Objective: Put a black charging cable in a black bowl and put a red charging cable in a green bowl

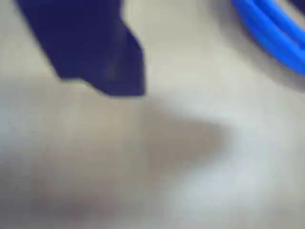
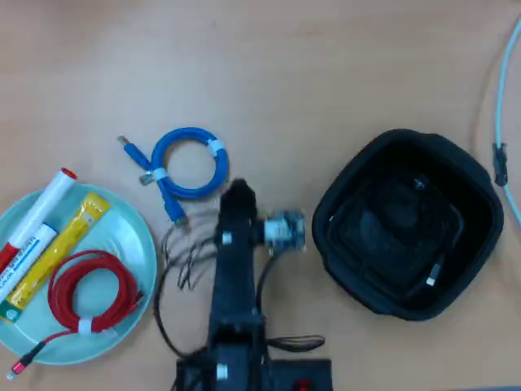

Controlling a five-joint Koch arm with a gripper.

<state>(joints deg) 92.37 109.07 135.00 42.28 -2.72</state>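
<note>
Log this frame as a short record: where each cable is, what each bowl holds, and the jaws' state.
red charging cable: coiled in the green bowl, one plug end over the rim
green bowl extras: white marker, yellow packet
black charging cable: inside the black bowl, hard to make out
blue cable: on the table, beside the gripper
jaws: open

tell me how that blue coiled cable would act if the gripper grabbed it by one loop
The blue cable would likely come up as one bundle, since two white ties bind its coil. Its loose plug tails would probably dangle and swing, being thin and unbound. It looks light, so a push would likely slide it across the smooth wooden table rather than roll it.
</note>
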